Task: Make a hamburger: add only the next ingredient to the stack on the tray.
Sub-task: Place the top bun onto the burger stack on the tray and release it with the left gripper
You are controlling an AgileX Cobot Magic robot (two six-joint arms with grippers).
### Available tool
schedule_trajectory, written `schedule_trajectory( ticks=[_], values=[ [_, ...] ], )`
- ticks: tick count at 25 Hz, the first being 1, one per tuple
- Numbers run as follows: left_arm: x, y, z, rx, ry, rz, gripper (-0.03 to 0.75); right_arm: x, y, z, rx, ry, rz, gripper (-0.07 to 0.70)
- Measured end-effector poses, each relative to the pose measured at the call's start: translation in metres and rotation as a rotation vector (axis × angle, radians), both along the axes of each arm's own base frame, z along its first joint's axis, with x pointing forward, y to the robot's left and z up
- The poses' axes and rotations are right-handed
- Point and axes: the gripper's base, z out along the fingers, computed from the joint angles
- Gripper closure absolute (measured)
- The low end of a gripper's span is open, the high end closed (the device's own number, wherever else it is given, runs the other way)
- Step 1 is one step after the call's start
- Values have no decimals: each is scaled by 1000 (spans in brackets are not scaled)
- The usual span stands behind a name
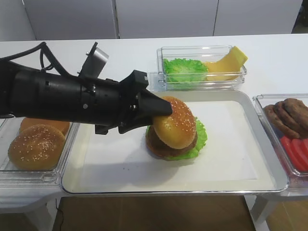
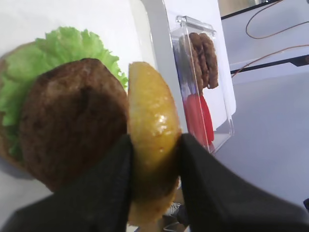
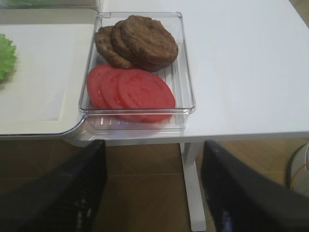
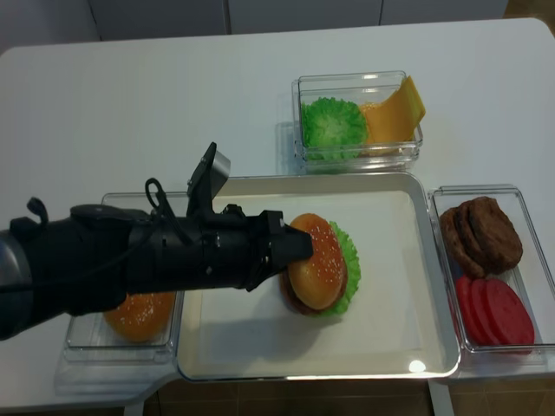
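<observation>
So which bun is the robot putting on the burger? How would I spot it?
Find the big silver tray in the middle. Above the patty and lettuce stack there, the left gripper pinches a shiny sesame bun top, tilted on edge. The other buns lie in a clear bin at the left.

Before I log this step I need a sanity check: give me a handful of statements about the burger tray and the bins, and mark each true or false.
1. The left gripper is shut on the sesame bun top. True.
2. The bun top lies flat and centred on the patty. False: it is tilted, one edge held up between the fingers.
3. The patty on the tray sits on a lettuce leaf. True.
4. The right gripper holds a tomato slice. False: its jaws are open and empty, near the bin of tomato slices and loose patties.
5. Lettuce and cheese share the bin behind the tray. True.
</observation>
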Motion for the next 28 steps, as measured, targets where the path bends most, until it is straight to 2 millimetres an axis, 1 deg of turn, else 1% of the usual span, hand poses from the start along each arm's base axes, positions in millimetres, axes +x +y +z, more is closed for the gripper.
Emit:
schedule_trajectory(
  ticks=[5,18,28],
  values=[
    [2,-2,6,-20,-15,-12,498,0,0,0,0,0,0,165],
    [6,0,5,8,-23,25,501,0,0,0,0,0,0,165],
    [5,-1,5,4,-24,18,501,0,0,0,0,0,0,165]
  ],
)
